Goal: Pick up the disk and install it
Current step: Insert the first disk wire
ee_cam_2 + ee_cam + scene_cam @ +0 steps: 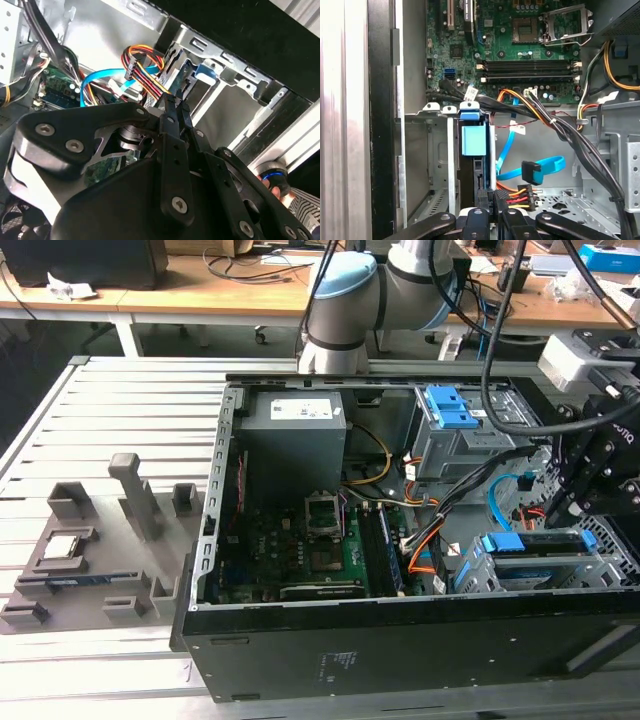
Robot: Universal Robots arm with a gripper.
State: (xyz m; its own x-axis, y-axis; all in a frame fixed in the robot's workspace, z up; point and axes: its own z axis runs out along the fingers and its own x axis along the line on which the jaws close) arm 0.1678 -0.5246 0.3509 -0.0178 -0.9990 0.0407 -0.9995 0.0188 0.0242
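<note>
The disk [535, 543] sits edge-up in the drive cage [545, 575] at the near right corner of the open case [400, 640] in the exterior view, its blue rails showing along the top. In the first wrist view the disk [474, 170] stands slotted between the cage's metal walls [427, 165], blue tab toward the motherboard [520, 45]. The tool [492, 212] hangs right at the disk's near end, its fingers [175, 112] drawn narrow, close together with nothing visibly clamped; whether they touch the disk I cannot tell. A blue cable [530, 170] and a red-yellow power plug [517, 197] lie just beside the tool. Left of the case, a grey fixture [95, 560] rests on the desk [60, 420].
</note>
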